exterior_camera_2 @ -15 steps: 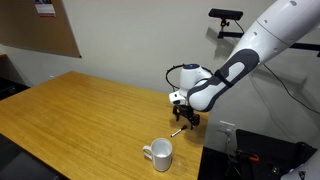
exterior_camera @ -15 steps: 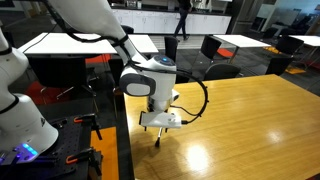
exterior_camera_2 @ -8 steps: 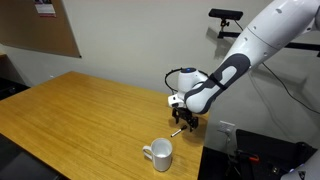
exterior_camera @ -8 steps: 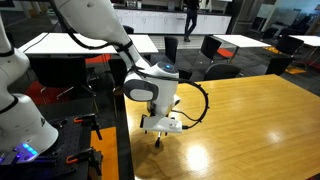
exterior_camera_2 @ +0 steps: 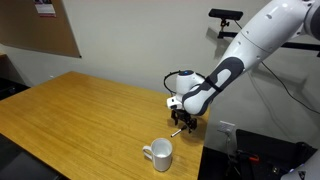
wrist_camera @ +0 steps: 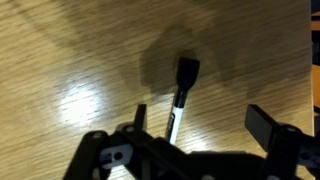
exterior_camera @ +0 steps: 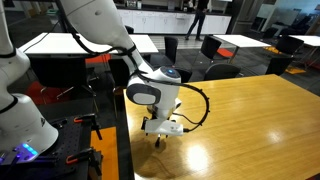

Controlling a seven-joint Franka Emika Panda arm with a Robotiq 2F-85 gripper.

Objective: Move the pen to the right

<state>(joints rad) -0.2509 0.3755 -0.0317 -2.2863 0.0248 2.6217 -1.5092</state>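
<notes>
The pen lies flat on the wooden table; it has a black cap and a lighter barrel. In the wrist view it sits between my gripper's open fingers, close to the left finger and well apart from the right finger. The jaws hold nothing. In an exterior view the gripper points down just above the table, with the pen showing as a short stick below it. In an exterior view the gripper is near the table's corner, and the pen is visible below it.
A white mug stands on the table close to the pen, near the table edge. The table edge runs right beside the gripper. Chairs and other tables stand behind.
The arm has bent a little and the gripper has come down slightly closer to the table over the pen. The pen and mug have not moved.
</notes>
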